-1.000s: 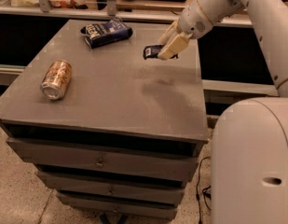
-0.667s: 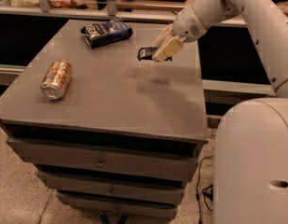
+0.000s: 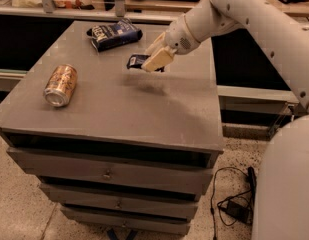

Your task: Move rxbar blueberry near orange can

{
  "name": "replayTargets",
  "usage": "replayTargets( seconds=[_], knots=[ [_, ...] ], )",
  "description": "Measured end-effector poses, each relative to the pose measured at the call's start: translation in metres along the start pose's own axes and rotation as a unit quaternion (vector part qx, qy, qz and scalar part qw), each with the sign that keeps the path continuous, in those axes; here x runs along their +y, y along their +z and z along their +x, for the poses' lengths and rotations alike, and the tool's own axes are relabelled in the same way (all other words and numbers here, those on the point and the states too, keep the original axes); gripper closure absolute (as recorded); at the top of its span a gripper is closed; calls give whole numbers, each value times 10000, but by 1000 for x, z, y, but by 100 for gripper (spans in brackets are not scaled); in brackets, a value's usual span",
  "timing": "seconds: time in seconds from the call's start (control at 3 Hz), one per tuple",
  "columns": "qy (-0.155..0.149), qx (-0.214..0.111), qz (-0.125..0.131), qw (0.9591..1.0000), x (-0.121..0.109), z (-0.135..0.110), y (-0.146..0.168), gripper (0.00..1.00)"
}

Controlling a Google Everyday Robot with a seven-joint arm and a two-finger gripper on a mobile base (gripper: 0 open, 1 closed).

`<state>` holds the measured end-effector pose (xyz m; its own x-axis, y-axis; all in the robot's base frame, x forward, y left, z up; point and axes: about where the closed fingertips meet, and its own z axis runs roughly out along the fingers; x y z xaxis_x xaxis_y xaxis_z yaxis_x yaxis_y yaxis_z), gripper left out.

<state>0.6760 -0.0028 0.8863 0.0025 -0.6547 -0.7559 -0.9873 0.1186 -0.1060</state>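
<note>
Hand [image 3: 150,63] with half-hidden rxbar blueberry [image 3: 135,60], leftward over table [image 3: 119,109]

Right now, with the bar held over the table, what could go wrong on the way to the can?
The gripper pinches the snack bar around its middle, but it might slip out. The can lies on its side near the left edge of the table; a nudge could roll it off. The blue bag sits close behind; a swing could clip it.

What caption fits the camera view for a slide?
Hand holds the rxbar blueberry over the table, apart from the orange can lying on its side; blue bag behind.
</note>
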Motion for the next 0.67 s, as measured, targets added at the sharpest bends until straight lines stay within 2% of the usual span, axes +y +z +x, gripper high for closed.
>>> replayTargets(
  seconds=[0.33,0.67],
  knots=[
    [54,-135,-104,9998,24,-22,45,100],
    [-21,-263,-284,9992,39,-42,70,100]
  ],
)
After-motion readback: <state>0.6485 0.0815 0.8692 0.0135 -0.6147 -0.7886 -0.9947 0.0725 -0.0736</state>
